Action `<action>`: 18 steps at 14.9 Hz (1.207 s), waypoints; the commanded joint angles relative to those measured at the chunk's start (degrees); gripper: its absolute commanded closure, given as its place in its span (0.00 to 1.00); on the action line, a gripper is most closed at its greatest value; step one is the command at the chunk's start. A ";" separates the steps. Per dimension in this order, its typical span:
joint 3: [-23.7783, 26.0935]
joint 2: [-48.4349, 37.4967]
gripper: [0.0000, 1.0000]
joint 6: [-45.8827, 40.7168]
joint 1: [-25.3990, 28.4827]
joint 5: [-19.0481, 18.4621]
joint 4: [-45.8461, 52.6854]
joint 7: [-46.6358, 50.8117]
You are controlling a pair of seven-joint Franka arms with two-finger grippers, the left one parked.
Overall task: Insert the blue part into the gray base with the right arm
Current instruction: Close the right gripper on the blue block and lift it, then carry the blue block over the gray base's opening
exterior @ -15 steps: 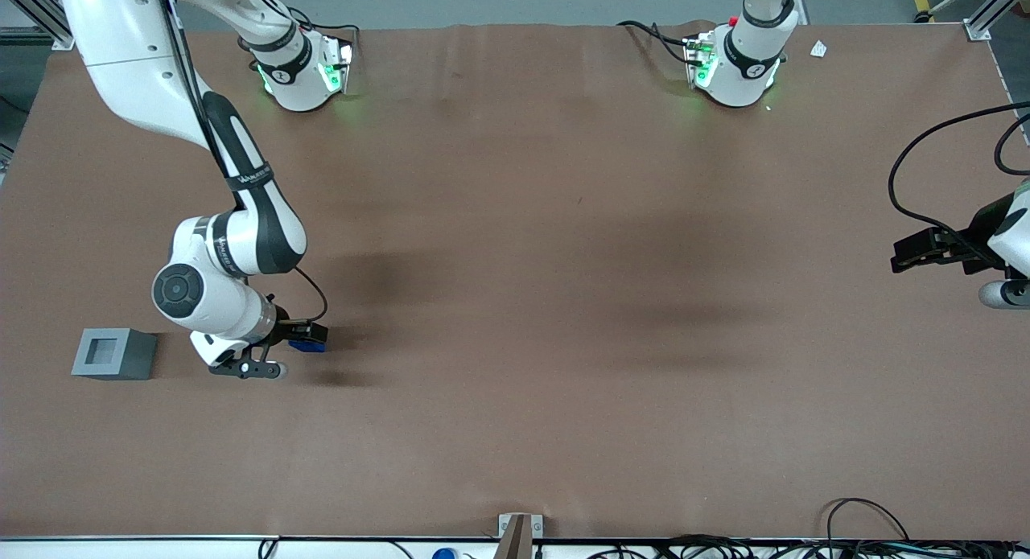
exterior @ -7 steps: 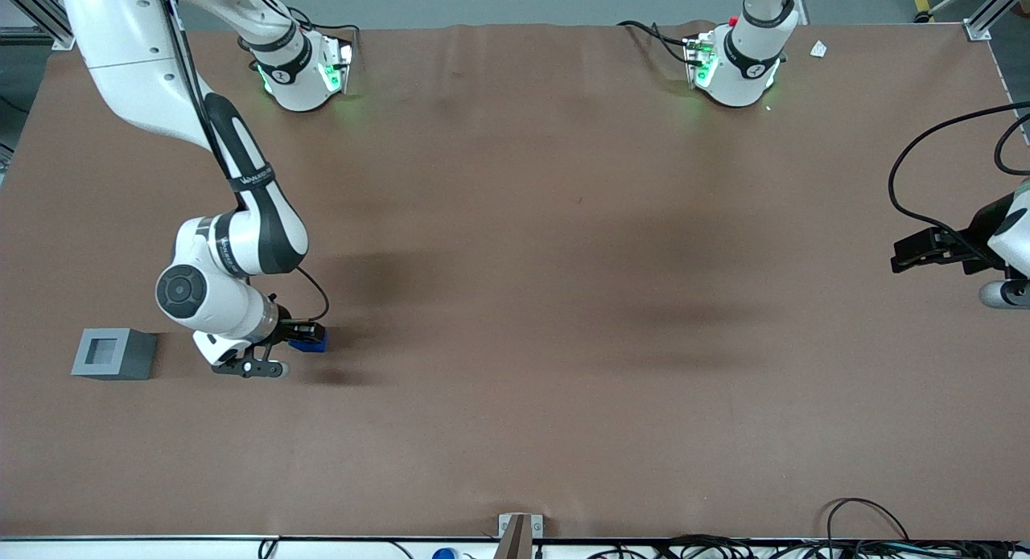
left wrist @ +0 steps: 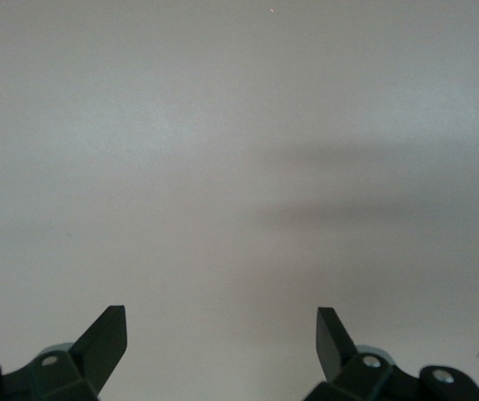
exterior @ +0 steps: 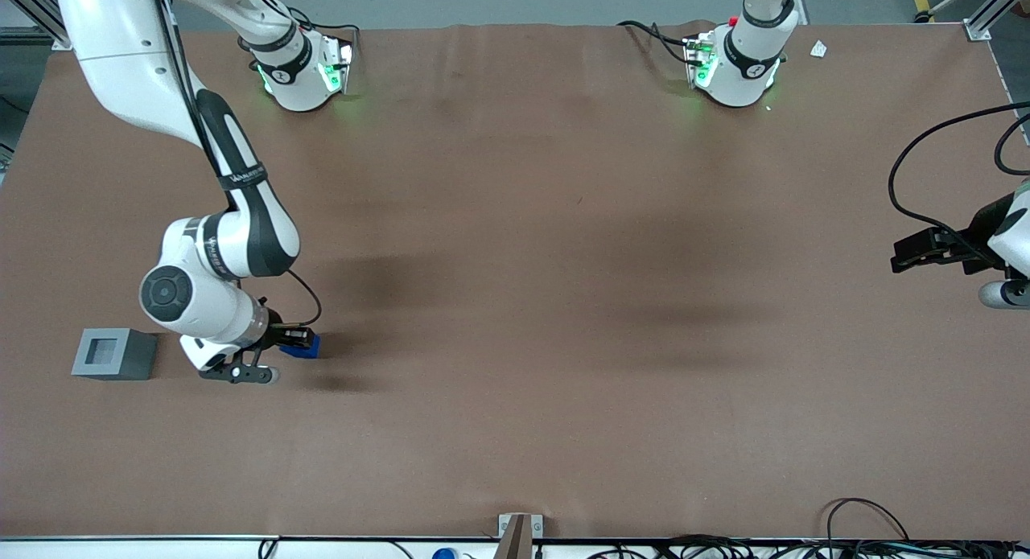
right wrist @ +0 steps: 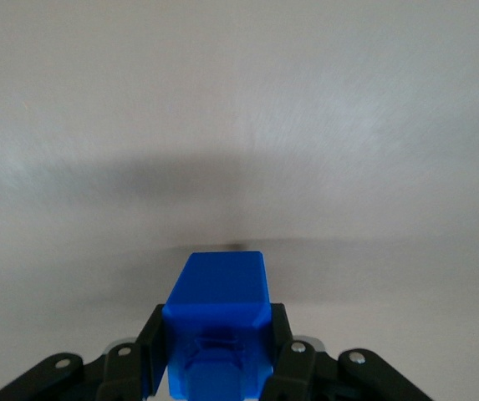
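Note:
My right arm's gripper point(exterior: 299, 342) is shut on the blue part point(exterior: 304, 346), holding it just above the brown table point(exterior: 563, 261). In the right wrist view the blue part point(right wrist: 218, 322) sits clamped between the two black fingers point(right wrist: 151, 355), with the gripper point(right wrist: 216, 351) tight around it and bare table surface ahead. The gray base point(exterior: 111, 354), a light-gray box with a square recess in its top, rests on the table beside the arm's wrist, toward the working arm's end of the table. The gripper and the base are apart.
The two arm pedestals point(exterior: 306, 68) point(exterior: 736, 64) stand at the table's edge farthest from the front camera. A small metal bracket point(exterior: 519, 531) sits at the nearest edge, with cables point(exterior: 869, 535) along it.
The right arm's wrist has barely moved. The gripper has closed on the blue part.

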 commanded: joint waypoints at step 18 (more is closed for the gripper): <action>0.34 -4.04 0.77 -10.49 -21.77 -0.70 9.89 -20.32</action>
